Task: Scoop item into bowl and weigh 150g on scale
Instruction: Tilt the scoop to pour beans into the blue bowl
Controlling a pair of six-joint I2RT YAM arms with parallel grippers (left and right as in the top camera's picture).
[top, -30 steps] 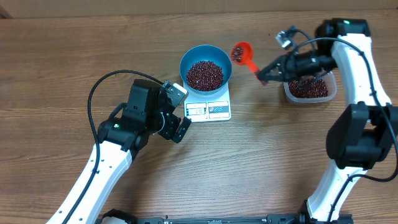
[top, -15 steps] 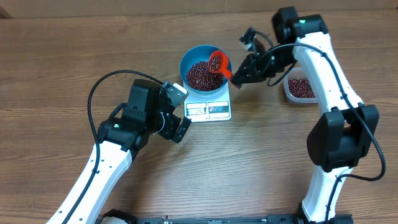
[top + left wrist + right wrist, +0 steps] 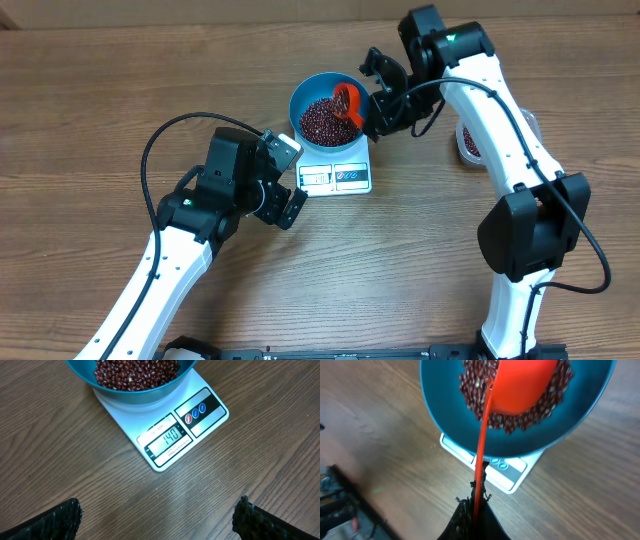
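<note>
- The brown wooden table [image 3: 90,90] is shared by two white arms. The left arm is held back with the left gripper [image 3: 160,527] spread wide and empty, apparently so that its camera is kept on the display [image 3: 167,437].
- The flat white rectangular scale [image 3: 210,407] is set under the round bright-blue bowl [image 3: 298,96] so that each addition is weighed. 140 is shown, judged just short of target.
- The clear plastic tub [image 3: 467,142] is largely hidden behind the right arm.
- The orange-red plastic scoop [image 3: 347,100] is clamped by its handle in the right gripper [image 3: 372,118] and tipped over the bowl for emptying.
- The small dark red-brown beans [image 3: 322,122] are heaped in the bowl.
- A second earlier the scoop was held level just right of the bowl. It has since been carried across and tilted, while the left arm is unmoved.
</note>
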